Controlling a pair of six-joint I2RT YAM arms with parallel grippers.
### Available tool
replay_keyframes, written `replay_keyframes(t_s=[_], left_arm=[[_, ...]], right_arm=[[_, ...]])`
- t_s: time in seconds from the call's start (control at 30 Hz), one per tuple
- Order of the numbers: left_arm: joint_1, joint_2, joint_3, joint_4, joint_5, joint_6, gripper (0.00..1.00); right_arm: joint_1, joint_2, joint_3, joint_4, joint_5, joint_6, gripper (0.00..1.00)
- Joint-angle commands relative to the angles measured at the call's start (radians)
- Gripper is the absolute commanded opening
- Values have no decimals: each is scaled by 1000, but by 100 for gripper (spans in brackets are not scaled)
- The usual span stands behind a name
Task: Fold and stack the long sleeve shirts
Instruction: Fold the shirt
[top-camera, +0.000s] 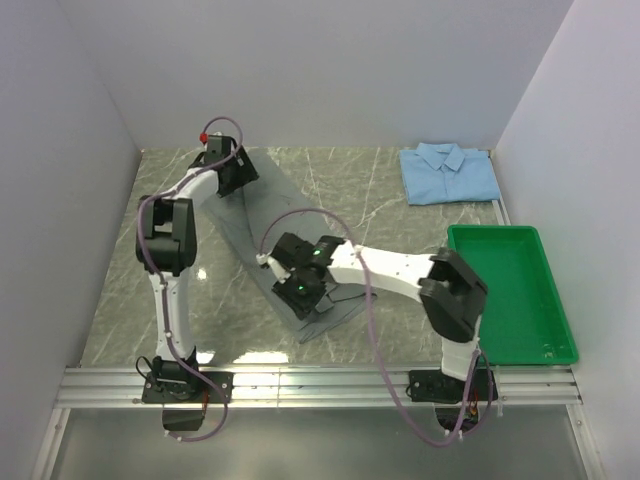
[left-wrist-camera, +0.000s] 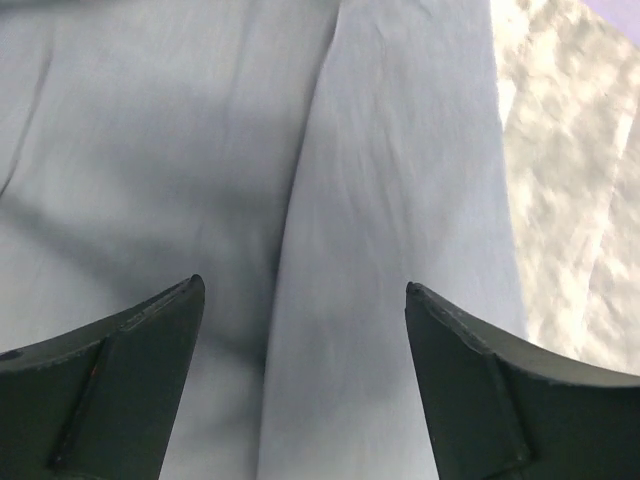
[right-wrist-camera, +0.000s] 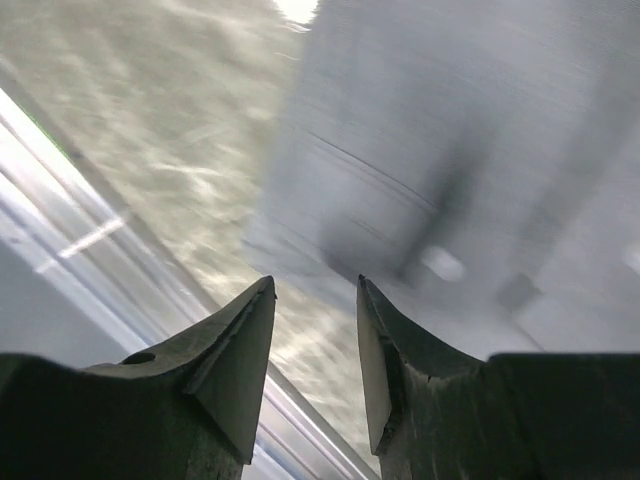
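The grey shirt (top-camera: 262, 215) lies spread in a diagonal strip across the middle of the table. My left gripper (top-camera: 238, 172) hangs over its far end, open wide and empty; the left wrist view shows grey cloth (left-wrist-camera: 380, 200) with a long fold line under the gripper (left-wrist-camera: 300, 290). My right gripper (top-camera: 303, 300) is over the shirt's near end, open with a narrower gap and empty. In the right wrist view the gripper (right-wrist-camera: 315, 285) is above the shirt's edge (right-wrist-camera: 420, 150) and bare table. The light blue shirt (top-camera: 449, 172) lies folded at the back right.
A green plastic tray (top-camera: 508, 240) stands at the right side, near the right arm's base. Marble tabletop (left-wrist-camera: 570, 150) shows beside the grey cloth. An aluminium rail (top-camera: 320, 385) runs along the table's near edge. White walls close in the left, back and right.
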Motion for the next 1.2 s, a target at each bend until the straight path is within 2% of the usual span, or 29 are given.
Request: replay_keyframes(t_s=[0.0, 0.13, 0.17, 0.37, 0.53, 0.83, 1.17], left_arm=[[2, -249, -72, 22, -10, -61, 89], [-11, -422, -199, -47, -110, -145, 89], [-18, -439, -216, -88, -124, -159, 89], [-87, -496, -382, -98, -129, -173, 87], [-93, -423, -407, -110, -150, -179, 86], [-93, -239, -333, -99, -147, -159, 86], [-93, -59, -164, -92, -129, -55, 86]], right_arm=[[-72, -158, -68, 56, 155, 46, 46], [-211, -208, -158, 91, 127, 94, 46], [-264, -219, -174, 102, 113, 93, 46], [-355, -176, -214, 119, 110, 88, 46], [-365, -112, -204, 111, 97, 85, 46], [-357, -11, -195, 84, 45, 48, 45], [-215, 69, -115, -7, -85, 2, 44]])
